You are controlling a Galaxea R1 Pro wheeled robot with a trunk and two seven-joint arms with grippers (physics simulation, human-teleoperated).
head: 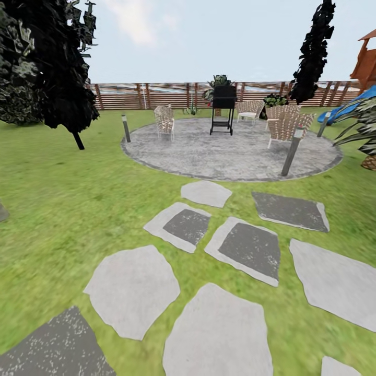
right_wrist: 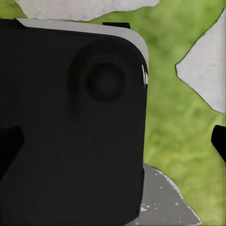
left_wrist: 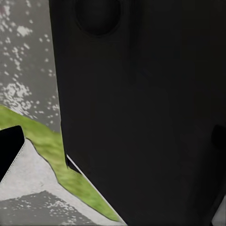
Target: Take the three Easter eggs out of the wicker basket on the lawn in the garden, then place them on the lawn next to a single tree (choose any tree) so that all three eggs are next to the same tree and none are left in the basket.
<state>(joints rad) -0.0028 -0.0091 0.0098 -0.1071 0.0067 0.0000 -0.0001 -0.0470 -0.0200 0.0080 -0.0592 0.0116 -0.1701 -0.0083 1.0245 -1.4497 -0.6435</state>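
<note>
Left wrist view puts a black body panel (left_wrist: 141, 103) of mine right before the lens, with a strip of grass and pale stone beyond it; I cannot tell how my left jaws stand. Right wrist camera likewise meets a dark housing (right_wrist: 70, 122), green lawn (right_wrist: 183, 122) and stone slabs past it, and my right jaws' state is unclear too. Head camera alone opens the garden: stepping stones (head: 130, 287) nearest me across the lawn (head: 62, 209), then the round grey patio (head: 230, 151) with wicker chairs (head: 284, 125) and a black grill (head: 223, 109), a dark-foliaged tree (head: 52, 68) to my left, and the wooden fence (head: 156, 95) farthest.
</note>
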